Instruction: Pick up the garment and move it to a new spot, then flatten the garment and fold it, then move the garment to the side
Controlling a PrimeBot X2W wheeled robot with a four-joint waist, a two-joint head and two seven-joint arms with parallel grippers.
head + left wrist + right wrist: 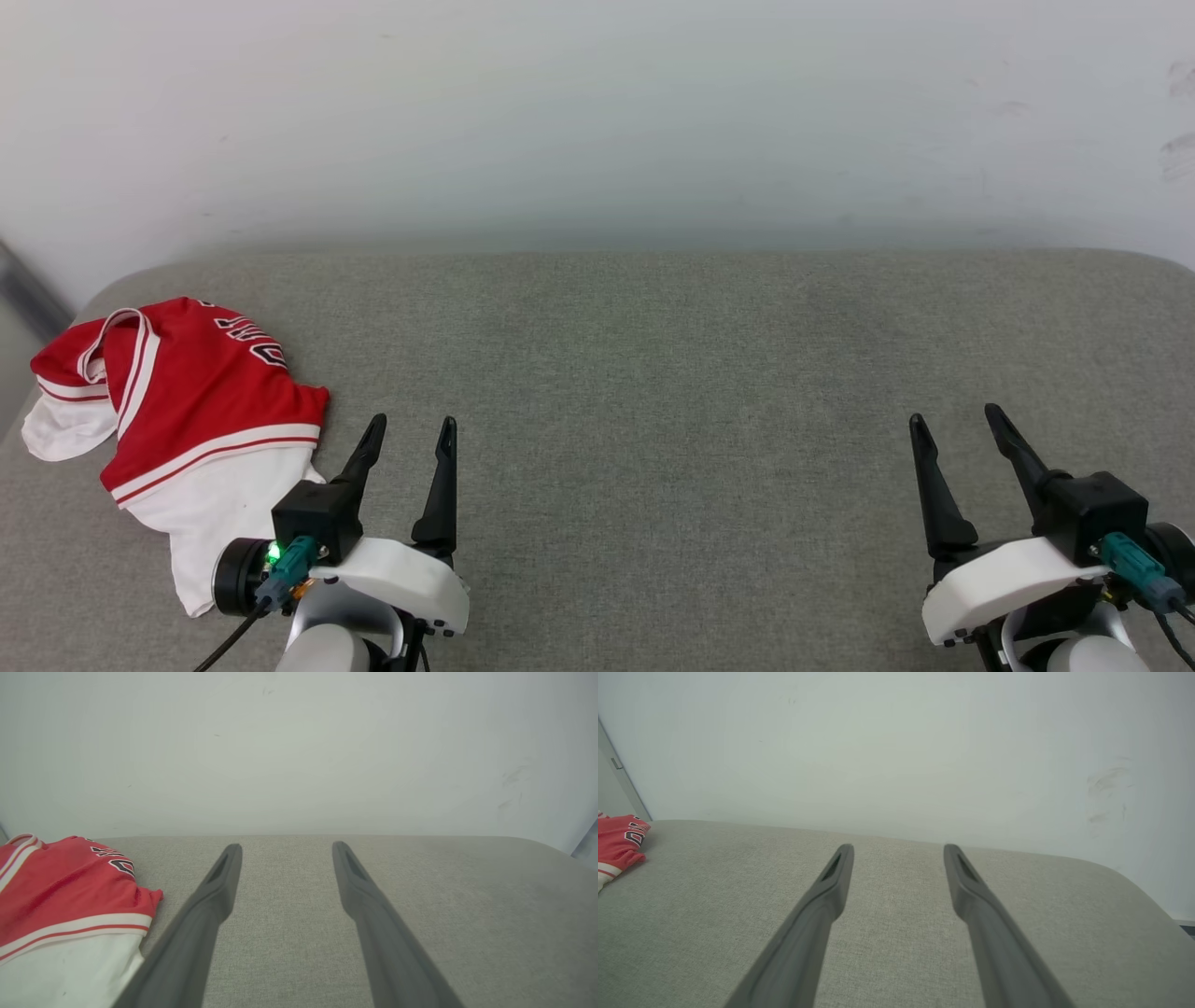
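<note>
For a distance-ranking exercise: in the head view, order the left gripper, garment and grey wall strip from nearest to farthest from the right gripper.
From the right gripper:
1. left gripper, lower left
2. garment, just left of that gripper
3. grey wall strip, far left edge

The garment is recorded as red, with white sleeves, red-and-white striped trim and black lettering edged in white. The cushion is noted as grey, finely woven fabric, the wall as plain off-white with faint scuffs. The left gripper and right gripper are logged as black with white wrist shells.
</note>
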